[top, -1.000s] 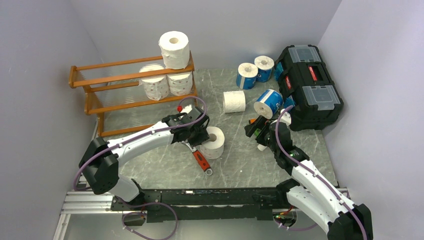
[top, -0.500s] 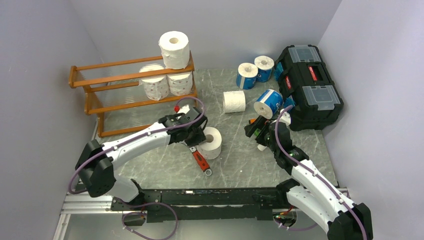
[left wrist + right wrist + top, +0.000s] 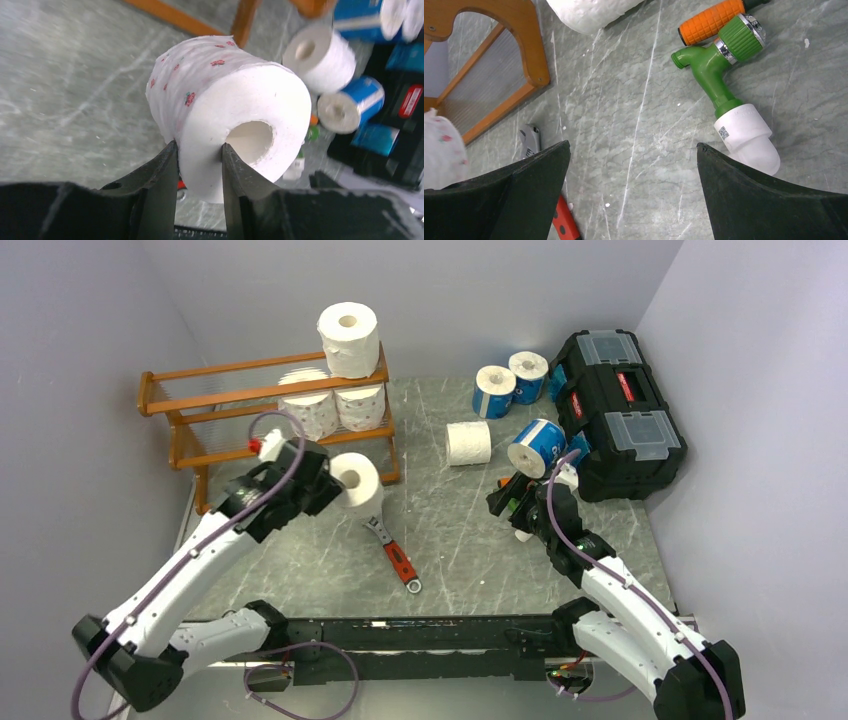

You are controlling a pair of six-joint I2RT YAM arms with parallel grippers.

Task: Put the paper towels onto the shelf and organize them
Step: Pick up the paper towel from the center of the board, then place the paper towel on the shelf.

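Desk [image 3: 450, 540]: grey marbled top, two arms mounted at its near edge. Shelf [image 3: 215, 397]: orange-brown wooden rack with three slatted tiers, standing at the far left corner of the desk. Top-tier roll [image 3: 348, 338]: white, resting on the right end of the highest tier. Middle-tier rolls [image 3: 310, 412]: two with small print, side by side at the right end of the tier below. Printed roll [image 3: 225, 100]: white with small reddish flowers, held above the desk just in front of the shelf's right end. Left pincer [image 3: 199, 170]: clamped on the printed roll's wall, with one finger [image 3: 160, 185] outside the roll and the other inside the hollow core. Plain roll [image 3: 468, 443]: white, lying on its side mid-desk towards the far edge. Blue-wrapped rolls [image 3: 494, 390]: two side by side near the far edge, and a third [image 3: 537, 447] just right of the plain roll and beside the toolbox. Toolbox [image 3: 620, 410]: black with red latches, along the right edge at the far corner. Wrench [image 3: 398, 558]: red-handled, flat on the desk between the arms. Right pincer [image 3: 631, 146]: jaws wide apart, holding nothing, hovering above the desk. Tap fitting [image 3: 719, 85]: green with a white end, lying beside an orange grip [image 3: 711, 20].
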